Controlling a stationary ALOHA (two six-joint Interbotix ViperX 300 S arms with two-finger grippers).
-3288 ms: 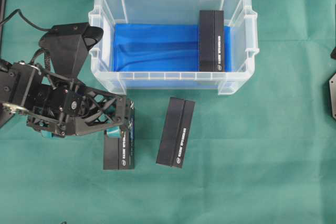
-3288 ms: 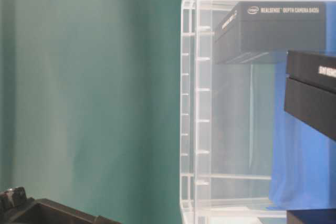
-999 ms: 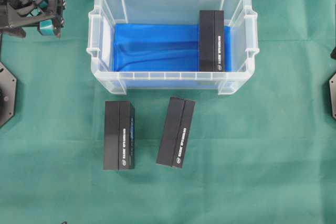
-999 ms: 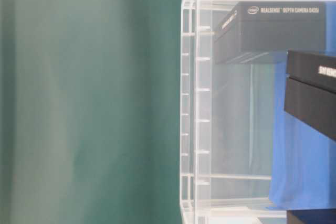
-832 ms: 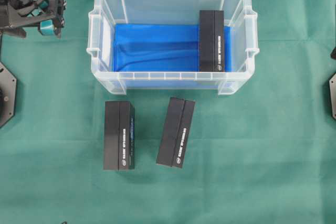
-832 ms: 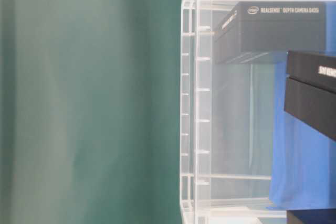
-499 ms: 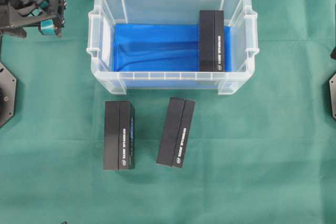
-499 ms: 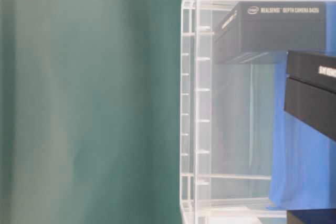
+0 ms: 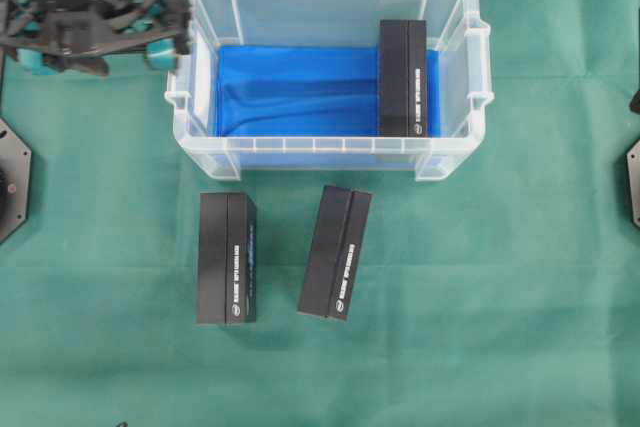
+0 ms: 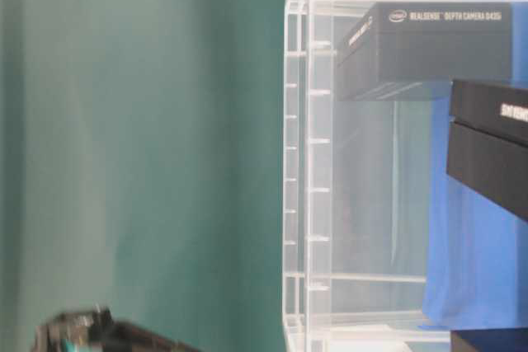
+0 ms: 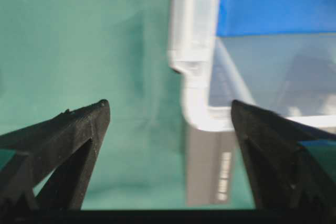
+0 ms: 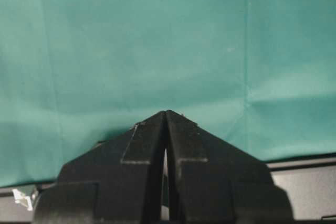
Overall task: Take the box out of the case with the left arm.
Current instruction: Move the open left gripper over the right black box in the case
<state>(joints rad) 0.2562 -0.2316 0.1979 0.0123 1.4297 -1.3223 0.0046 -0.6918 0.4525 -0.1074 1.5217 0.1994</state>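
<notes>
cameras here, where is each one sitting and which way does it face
Overhead: above, looking straight down at the case, two boxes outside it, and the left claw.
Table-level: low on the cloth, facing the case wall; a blurred bit of the left arm shows.
Left wrist: looks past its open claw at the case corner.
Right wrist: looks down past its shut claw at bare cloth.
Shared: the first three all show the case.

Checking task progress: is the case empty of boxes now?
No, one black box lies inside the case, at its right end.

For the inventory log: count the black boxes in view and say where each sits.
3. One box stands inside the case at its right end; two lie on the cloth before it, left and right. None seems hidden.
</notes>
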